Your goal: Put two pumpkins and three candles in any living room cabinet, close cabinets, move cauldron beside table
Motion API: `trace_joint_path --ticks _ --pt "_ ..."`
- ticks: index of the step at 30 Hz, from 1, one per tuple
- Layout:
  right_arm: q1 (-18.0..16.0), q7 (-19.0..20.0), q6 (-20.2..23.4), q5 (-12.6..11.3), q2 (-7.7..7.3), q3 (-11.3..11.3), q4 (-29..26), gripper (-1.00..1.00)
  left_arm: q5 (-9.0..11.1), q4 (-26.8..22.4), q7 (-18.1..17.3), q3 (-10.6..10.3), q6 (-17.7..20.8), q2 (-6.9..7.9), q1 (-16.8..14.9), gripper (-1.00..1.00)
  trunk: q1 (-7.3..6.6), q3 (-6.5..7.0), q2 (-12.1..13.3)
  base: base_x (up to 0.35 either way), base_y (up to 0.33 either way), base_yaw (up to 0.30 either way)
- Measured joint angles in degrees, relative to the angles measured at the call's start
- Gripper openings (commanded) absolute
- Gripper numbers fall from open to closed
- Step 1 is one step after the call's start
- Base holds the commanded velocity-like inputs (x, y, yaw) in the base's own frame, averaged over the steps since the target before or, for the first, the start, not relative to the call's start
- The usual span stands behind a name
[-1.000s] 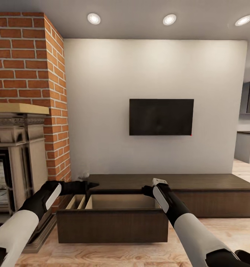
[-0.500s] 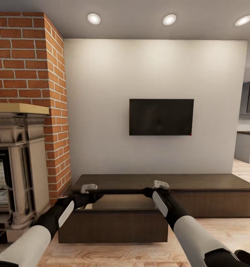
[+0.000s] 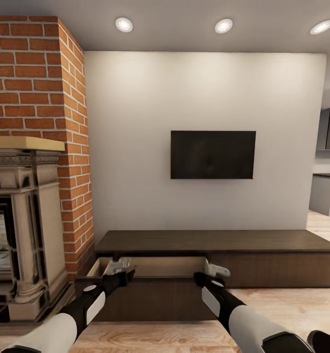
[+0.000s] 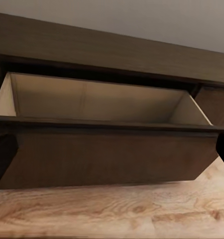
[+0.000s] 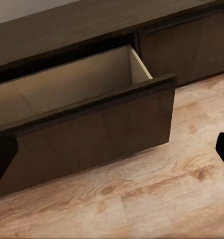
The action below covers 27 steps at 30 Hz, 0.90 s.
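Grippers come first: the left gripper (image 3: 118, 267) and the right gripper (image 3: 217, 270) both hover at the front lip of the drawer (image 3: 150, 287) pulled out of the cabinet (image 3: 263, 240). Whether either gripper's fingers are apart or together cannot be told from the pictures; neither visibly clamps anything. The left gripper sits near the drawer's left front corner, the right gripper near its right front corner.

The step in hand appears to be shutting the drawer. The next move likely calls for an even push with both arms against the drawer front, so it slides in straight without jamming.

The cabinet is a long, low unit of dark brown wood with a flat top and plain handleless fronts, standing against the white wall below a black wall screen (image 3: 213, 154). The drawer interior (image 4: 102, 102) is smooth pale beige, boxy, with nothing visible in the part shown. Left of the cabinet rises a red brick fireplace (image 3: 33, 162). The floor (image 5: 157, 199) is light grained wood.
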Motion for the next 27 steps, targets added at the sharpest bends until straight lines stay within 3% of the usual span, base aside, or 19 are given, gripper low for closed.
trace_joint_path --ticks 4,6,10,15,27 --pt "1.94 -0.05 -3.86 0.05 0.48 3.10 1.01 1.00 0.04 2.30 0.55 0.01 -2.13 -0.37 0.11 1.00 0.00 0.00 0.00 0.000 0.000 0.000" --pt "2.86 -0.05 -4.92 0.00 0.98 6.50 1.28 1.00 0.14 2.86 0.69 -0.05 -2.66 -0.53 0.29 1.00 0.00 0.00 0.00 0.000 0.000 0.000" --pt "3.79 -0.06 -5.70 -0.08 1.94 10.33 1.75 1.00 0.23 3.22 0.78 -0.16 -3.09 -0.64 1.55 1.00 0.00 0.00 0.00 0.000 0.000 0.000" --pt "4.64 -0.07 -6.59 -0.09 2.39 11.75 2.70 1.00 0.20 3.34 1.42 -0.19 -3.25 -0.70 2.38 1.00 0.00 0.00 0.00 0.000 0.000 0.000" --pt "5.62 -0.03 -8.78 -0.12 2.50 12.21 3.34 1.00 -0.05 3.36 2.68 -0.01 -3.29 -1.75 2.66 1.00 0.00 0.00 0.00 0.000 0.000 0.000"
